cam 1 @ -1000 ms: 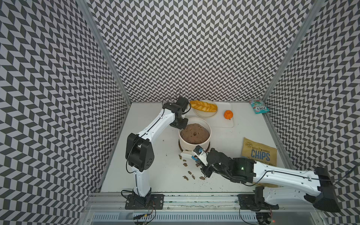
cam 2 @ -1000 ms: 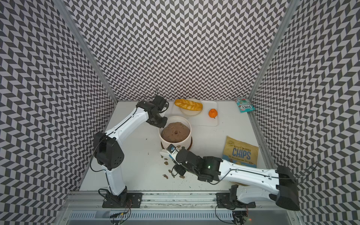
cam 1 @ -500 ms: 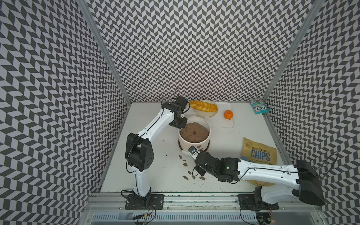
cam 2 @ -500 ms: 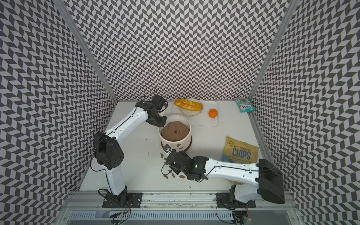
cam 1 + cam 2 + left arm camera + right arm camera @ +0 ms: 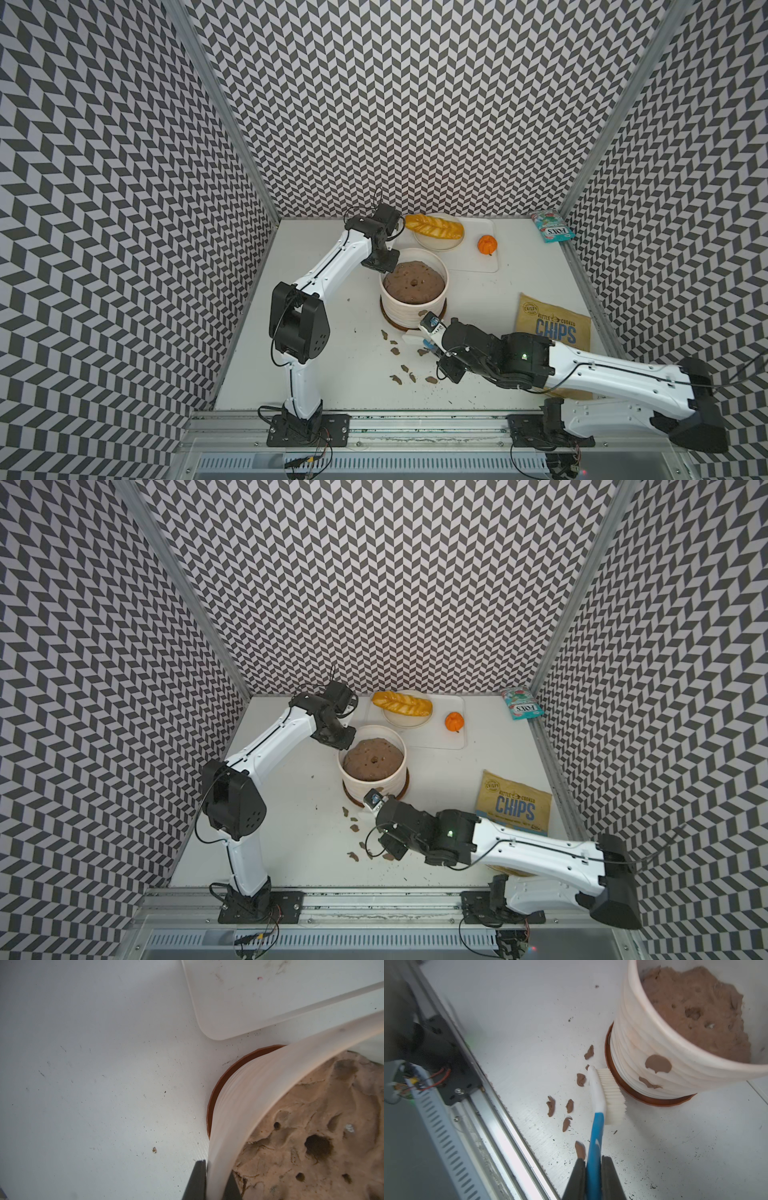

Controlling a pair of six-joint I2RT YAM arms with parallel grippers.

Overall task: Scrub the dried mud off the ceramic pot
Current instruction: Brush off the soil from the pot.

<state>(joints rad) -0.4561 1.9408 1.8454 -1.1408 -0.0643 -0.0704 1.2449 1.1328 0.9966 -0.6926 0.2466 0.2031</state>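
The pot (image 5: 405, 309) stands near the middle of the desk (image 5: 332, 374), on a brown saucer (image 5: 654, 1101). It is white with ribs on its side. It is full of brown soil (image 5: 413, 282) with a hole in the middle.

The left jaws are closed on the rim of the pot (image 5: 259, 1088), at its left side. One jaw is outside the wall and one is inside, next to the soil.

The right jaws are shut tight on a brush (image 5: 598, 1105). It has a blue and white handle and white bristles (image 5: 611, 1095). The brush (image 5: 410, 338) is low down at the near side of the pot. Its bristles face the pot and sit just beside the saucer. I cannot tell if they touch it.

Two brown patches of mud (image 5: 658, 1064) stick to the side of the pot, a big one above a thin one. The brush is below them. More bits of mud (image 5: 395, 351) lie on the desk in front of the pot, near the brush, with tiny dark specks around them.

Behind the pot is a plate (image 5: 436, 248) with bread (image 5: 434, 226). A chips bag (image 5: 555, 328) lies off to the right.
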